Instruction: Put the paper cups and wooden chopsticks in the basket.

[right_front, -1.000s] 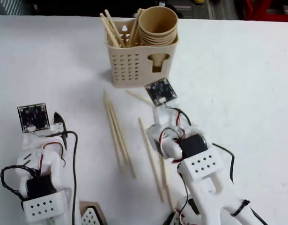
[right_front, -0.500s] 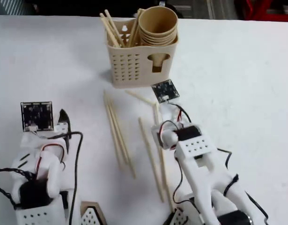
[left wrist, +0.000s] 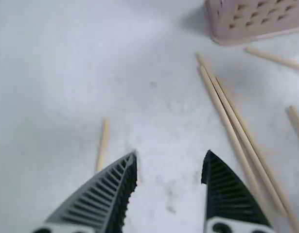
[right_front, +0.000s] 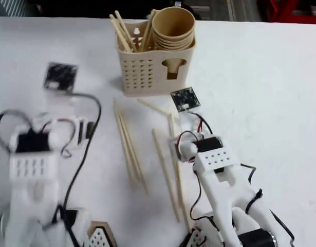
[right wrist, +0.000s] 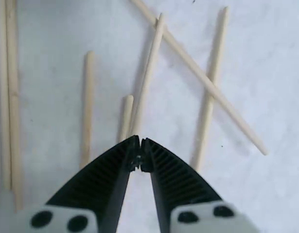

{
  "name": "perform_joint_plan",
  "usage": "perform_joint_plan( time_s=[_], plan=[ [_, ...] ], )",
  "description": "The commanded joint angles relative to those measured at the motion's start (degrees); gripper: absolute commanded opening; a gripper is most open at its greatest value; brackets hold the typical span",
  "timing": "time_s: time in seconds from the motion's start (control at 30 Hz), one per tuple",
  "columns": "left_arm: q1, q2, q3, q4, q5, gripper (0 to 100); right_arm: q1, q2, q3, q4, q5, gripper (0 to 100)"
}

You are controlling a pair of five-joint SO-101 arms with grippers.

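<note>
Pincers, two, both mine, over a white table [right_front: 271, 82]. My left pincer [left wrist: 171, 159] stands open, its black toothed fingers [left wrist: 115, 191] well apart above the bare surface. A single chopstick [left wrist: 103, 144] lies just beside one finger. On the other side a close group of three chopsticks [left wrist: 237, 124] runs toward a corner of the basket [left wrist: 251, 19].

My right pincer [right wrist: 139, 145] is closed, its tips meeting. They sit at the near ends of a short chopstick end [right wrist: 125, 114] and a slanted chopstick [right wrist: 149, 73]; I cannot tell whether either is touched. A long crossing chopstick [right wrist: 198, 73] lies under the slanted one and over a further chopstick [right wrist: 210, 97]. One more chopstick [right wrist: 86, 107] lies apart, and three edge chopsticks [right wrist: 8, 97] lie side by side beyond it.

From above, the basket [right_front: 147, 72] stands at the far middle of the table. The stacked paper cups [right_front: 173, 25] fill its right compartment, and a bundle of chopsticks [right_front: 126, 32] leans in its left one. The loose sticks lie on the table nearer than the basket, between my arms. The close group [right_front: 128, 146] is to the left. A lone stick [right_front: 165, 170] lies to its right, and a small stick [right_front: 151, 106] lies just near the basket. My left arm [right_front: 29, 159] is at the near left, and my right arm [right_front: 217, 162] is near, right of middle, over some of the sticks.
</note>
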Motion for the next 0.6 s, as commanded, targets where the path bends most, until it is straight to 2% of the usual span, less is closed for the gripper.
perform_joint_plan(
  time_s=[0.0,0.2,0.57],
  plan=[
    [3.5,17.5,-10.8,4.2,3.3,23,0.7,-0.2,-2.2,-0.7,-0.1,1.8],
    [6.8,33.5,-17.6,4.0,4.5,23,0.7,-0.2,-2.2,-0.7,-0.1,1.8],
    [13.8,54.0,-29.7,4.0,10.9,23,0.7,-0.2,-2.2,-0.7,0.4,1.8]
  ],
)
